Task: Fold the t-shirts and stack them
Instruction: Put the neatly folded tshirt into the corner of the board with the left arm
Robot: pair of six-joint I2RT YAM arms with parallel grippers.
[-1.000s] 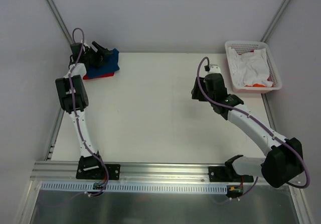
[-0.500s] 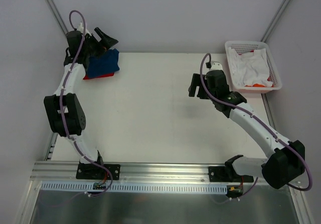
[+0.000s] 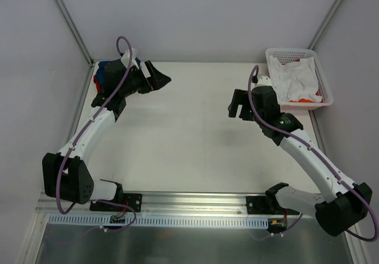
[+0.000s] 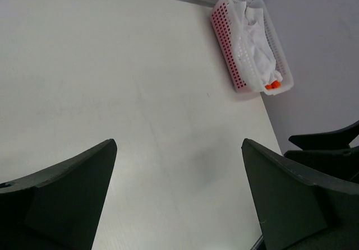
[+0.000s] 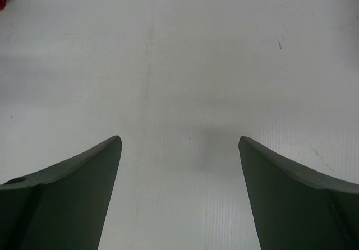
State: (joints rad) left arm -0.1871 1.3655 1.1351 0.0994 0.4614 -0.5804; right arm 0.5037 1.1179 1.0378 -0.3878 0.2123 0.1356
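The left gripper [image 4: 178, 142] was seen released, its dark fingers [image 4: 67, 188] spread wide with nothing between them, and it was held above the bare off-white table [image 3: 177, 139] towards the far-left side. The right gripper [image 5: 179, 139] was likewise found released, its jaws parted over bare tabletop right of the middle, with nothing grasped. Behind the left wrist, in the far-left corner, the task's clothes were found. The navy blue cloth t-shirt [image 3: 106, 70] was seen touching the plain red cloth t-shirt [image 3: 96, 84], and both were partly hidden by the arm. At the far-right corner a pale perforated plastic basket [image 3: 271, 74] was seen, in which crumpled white cloth [image 3: 296, 80] and something small and orange [image 3: 303, 100] were held.
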